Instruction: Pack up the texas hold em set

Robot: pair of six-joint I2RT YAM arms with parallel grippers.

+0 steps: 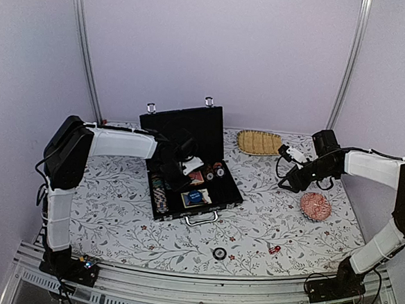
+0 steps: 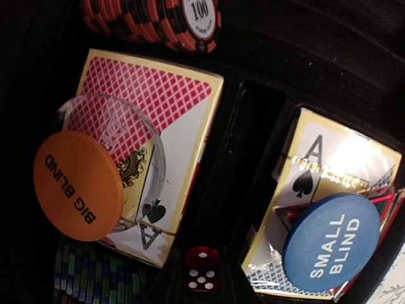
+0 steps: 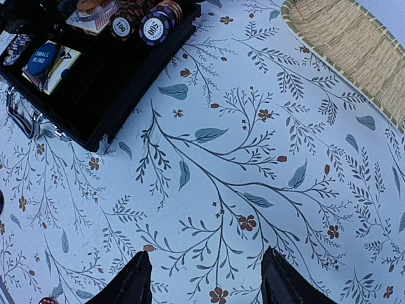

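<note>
The black briefcase (image 1: 216,198) lies open mid-table with its lid up; its wall also shows in the right wrist view (image 3: 126,95). Inside are chip rows (image 1: 160,191), two card decks (image 2: 183,133), an orange BIG BLIND disc (image 2: 76,187) and a blue SMALL BLIND disc (image 2: 329,244). My left gripper (image 1: 187,166) reaches into the case, and a red die (image 2: 202,269) sits pinched between its dark fingertips over the slot between the decks. A black disc (image 1: 219,253) and red dice (image 1: 274,249) lie on the cloth near the front edge. My right gripper (image 3: 205,278) hovers open over bare cloth, right of the case.
A woven straw mat (image 1: 259,142) lies at the back right. A red patterned round dish (image 1: 315,206) sits just below the right gripper. The case's metal handle (image 1: 201,219) faces the front. Floral cloth (image 1: 114,215) covers the table.
</note>
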